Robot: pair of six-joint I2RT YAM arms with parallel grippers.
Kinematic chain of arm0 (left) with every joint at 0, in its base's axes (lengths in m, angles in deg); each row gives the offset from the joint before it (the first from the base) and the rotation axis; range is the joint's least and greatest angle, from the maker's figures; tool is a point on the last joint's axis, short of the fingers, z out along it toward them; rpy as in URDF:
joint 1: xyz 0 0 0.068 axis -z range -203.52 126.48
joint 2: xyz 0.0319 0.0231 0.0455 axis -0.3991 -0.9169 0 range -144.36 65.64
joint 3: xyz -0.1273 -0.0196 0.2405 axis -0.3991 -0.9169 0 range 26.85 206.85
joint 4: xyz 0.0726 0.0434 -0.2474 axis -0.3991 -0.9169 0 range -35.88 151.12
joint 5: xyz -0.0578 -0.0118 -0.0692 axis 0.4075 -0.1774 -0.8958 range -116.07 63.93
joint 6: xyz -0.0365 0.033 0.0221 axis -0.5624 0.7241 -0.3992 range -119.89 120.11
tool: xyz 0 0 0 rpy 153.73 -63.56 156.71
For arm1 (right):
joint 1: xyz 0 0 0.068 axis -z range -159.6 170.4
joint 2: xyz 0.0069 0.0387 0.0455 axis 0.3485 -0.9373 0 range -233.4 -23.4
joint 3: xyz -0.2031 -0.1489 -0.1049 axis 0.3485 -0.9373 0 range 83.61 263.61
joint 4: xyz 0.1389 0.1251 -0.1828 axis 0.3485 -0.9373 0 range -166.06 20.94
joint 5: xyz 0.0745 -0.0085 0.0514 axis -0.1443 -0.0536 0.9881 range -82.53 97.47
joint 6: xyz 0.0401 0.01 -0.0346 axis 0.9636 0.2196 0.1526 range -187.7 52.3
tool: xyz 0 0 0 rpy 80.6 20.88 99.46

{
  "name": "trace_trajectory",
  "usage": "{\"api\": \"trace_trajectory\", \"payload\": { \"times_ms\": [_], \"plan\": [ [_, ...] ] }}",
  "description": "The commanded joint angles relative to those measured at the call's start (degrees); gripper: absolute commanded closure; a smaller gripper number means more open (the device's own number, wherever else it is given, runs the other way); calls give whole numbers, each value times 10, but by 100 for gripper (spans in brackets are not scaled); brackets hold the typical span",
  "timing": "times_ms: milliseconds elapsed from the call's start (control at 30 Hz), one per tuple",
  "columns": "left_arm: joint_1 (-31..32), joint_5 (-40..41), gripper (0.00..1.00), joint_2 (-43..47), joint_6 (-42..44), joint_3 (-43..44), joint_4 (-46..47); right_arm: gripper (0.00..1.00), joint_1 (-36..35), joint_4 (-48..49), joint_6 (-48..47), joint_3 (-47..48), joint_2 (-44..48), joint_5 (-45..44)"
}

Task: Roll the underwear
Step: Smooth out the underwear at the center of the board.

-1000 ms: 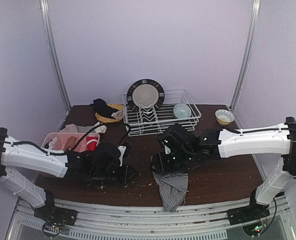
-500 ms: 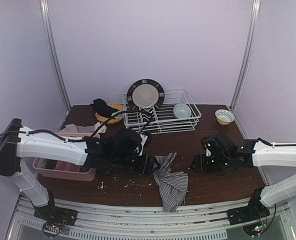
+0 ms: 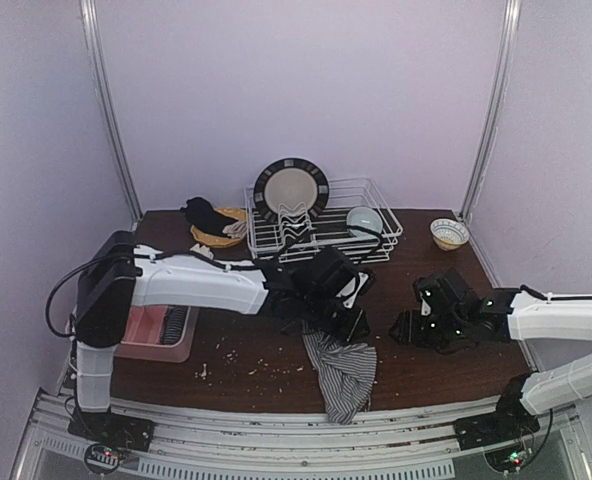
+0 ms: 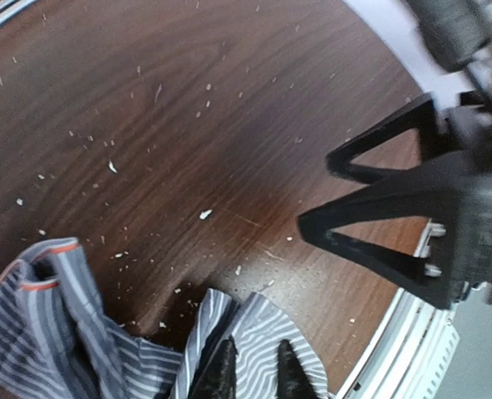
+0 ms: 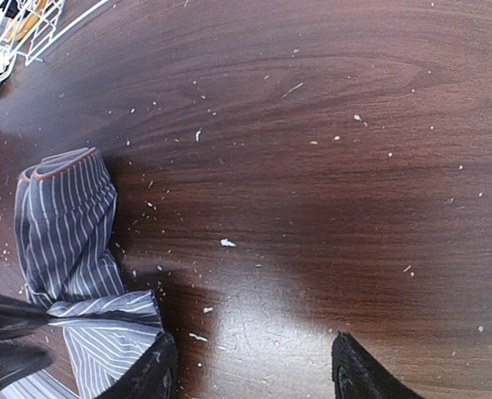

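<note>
The underwear (image 3: pixel 342 375), grey-blue cloth with white stripes and a red-trimmed band, lies crumpled at the front middle of the brown table (image 3: pixel 446 365), its lower end hanging over the front edge. My left gripper (image 3: pixel 348 326) reaches across from the left and is shut on a fold at the cloth's upper edge. In the left wrist view the striped fold (image 4: pixel 258 345) runs between the two dark fingertips (image 4: pixel 224 372). My right gripper (image 3: pixel 404 328) stands open low over bare wood just right of the cloth. Its fingers (image 5: pixel 150 372) are wide apart, and the underwear (image 5: pixel 67 224) is off to their left.
A white wire dish rack (image 3: pixel 376 243) at the back holds a dark-rimmed plate (image 3: pixel 291 188) and a pale bowl (image 3: pixel 364 220). A small bowl (image 3: pixel 449 233) sits back right, a yellow basket with black cloth (image 3: pixel 214 222) back left, a pink bin (image 3: pixel 156 335) at left. Crumbs (image 3: pixel 241 365) dot the wood.
My left arm swung right across the table to the cloth, opened wide on the way, then closed on its upper fold. My right arm drew back right off the cloth and now holds still.
</note>
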Motion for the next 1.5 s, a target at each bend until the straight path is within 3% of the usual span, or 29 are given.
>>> {"api": "trace_trajectory", "payload": {
  "times_ms": [0,267,467,833,900,1067,1200,1467],
  "plan": [
    [-15,-16,87,-32,16,33,-19,39,5,7,0,-9,7,5],
    [-74,-25,96,-24,-17,-38,53,39,6,39,-11,-23,-14,43],
    [-90,-30,100,-12,-47,-103,106,35,5,170,-6,-56,-49,150],
    [-103,-21,100,28,-69,-184,161,35,3,292,-4,-57,-145,242],
    [-104,-18,100,31,-70,-188,161,43,0,292,-7,-54,-149,248],
    [-105,-15,100,31,-76,-198,165,73,-21,252,-32,-28,-153,258],
    [-106,-7,100,31,-85,-206,164,99,-51,207,-52,-17,-125,215],
    [-111,9,100,37,-105,-232,171,100,-203,40,-124,34,-58,18]
  ]
}}
